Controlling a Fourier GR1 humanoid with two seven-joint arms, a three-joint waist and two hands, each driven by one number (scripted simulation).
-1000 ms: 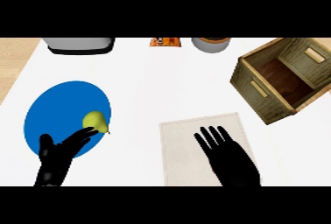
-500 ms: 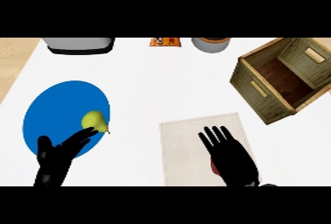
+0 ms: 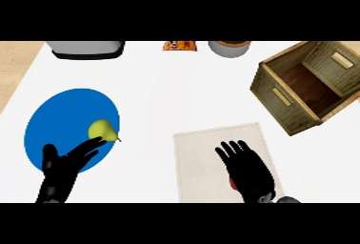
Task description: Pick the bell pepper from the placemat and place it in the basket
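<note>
A: So, where is the bell pepper [image 3: 231,183]?

B: Almost hidden. Only a small red sliver shows at the left edge of the right hand [image 3: 246,171], low on the beige placemat [image 3: 200,157]. Too little of it is visible to tell its shape.

A: Is that hand closed round it?

B: No. Its fingers are straight and slightly spread, pointing away from the robot, with the palm lying flat over the lower half of the placemat. I cannot tell whether the palm touches the red thing beneath.

A: And the basket [image 3: 277,100]?

B: It is a wooden box, open at the top, turned at an angle at the right side of the white counter [image 3: 175,86]. It sits well apart from the hand, beyond the placemat's far right corner. Its brown floor shows, with nothing lying on it.

A: What about the other side?

B: The left hand [image 3: 62,169] lies over the near edge of a blue plate [image 3: 63,119], fingers stretched out and fanned. Its longest fingertips touch a yellow-green pear [image 3: 101,129] resting near the plate's right rim.

A: Anything else?

B: Along the far edge stand a grey appliance [image 3: 84,47], an orange packet [image 3: 178,45] and a grey cup [image 3: 228,48], all partly cut off.
</note>
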